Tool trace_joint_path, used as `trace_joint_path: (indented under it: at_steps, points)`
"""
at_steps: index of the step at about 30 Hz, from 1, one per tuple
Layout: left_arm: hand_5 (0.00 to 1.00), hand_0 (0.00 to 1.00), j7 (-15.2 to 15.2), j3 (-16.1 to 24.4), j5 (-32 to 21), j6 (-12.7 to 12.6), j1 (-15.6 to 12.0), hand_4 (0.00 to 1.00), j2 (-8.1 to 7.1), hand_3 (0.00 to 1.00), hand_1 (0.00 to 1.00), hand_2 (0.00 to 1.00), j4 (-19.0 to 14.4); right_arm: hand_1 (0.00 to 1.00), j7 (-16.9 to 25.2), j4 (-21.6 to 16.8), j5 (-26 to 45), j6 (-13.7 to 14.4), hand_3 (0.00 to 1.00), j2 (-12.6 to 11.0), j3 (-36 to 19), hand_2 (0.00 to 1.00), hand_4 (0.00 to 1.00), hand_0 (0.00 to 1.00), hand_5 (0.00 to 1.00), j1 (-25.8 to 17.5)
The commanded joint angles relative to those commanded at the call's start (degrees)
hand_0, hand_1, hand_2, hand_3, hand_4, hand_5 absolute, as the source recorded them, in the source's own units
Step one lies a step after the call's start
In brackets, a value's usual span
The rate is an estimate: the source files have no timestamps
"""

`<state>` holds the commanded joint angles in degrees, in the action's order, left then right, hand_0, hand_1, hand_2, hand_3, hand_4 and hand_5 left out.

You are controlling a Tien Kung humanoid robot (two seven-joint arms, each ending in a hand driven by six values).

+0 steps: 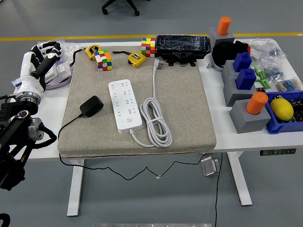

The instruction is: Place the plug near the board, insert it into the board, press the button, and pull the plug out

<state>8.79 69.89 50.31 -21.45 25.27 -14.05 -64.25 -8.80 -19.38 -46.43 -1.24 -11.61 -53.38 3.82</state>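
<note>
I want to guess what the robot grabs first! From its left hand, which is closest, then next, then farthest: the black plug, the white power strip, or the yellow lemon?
Measured from the left hand at the table's left edge:
1. Black plug, on the mat's left side.
2. White power strip, mid-mat.
3. Yellow lemon, in the blue bin far right.

Two Rubik's cubes and tape measures behind; lemon right.

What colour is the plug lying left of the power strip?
Black, seen clearly in the head view.
</note>
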Motion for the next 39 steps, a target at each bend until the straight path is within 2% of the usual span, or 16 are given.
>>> trace_joint_path:
  at_steps: [39]
  points:
    - [0.317, 0.63, 0.1, -0.2, -0.1, -0.1, 0.4, 0.703, -0.23, 0.57, 0.655, 0.587, -0.4, 0.673, 0.0, 0.0, 0.2, 0.1, 0.568, -0.2, 0.2, 0.685, 0.914, 0.609, 0.442, 0.3]
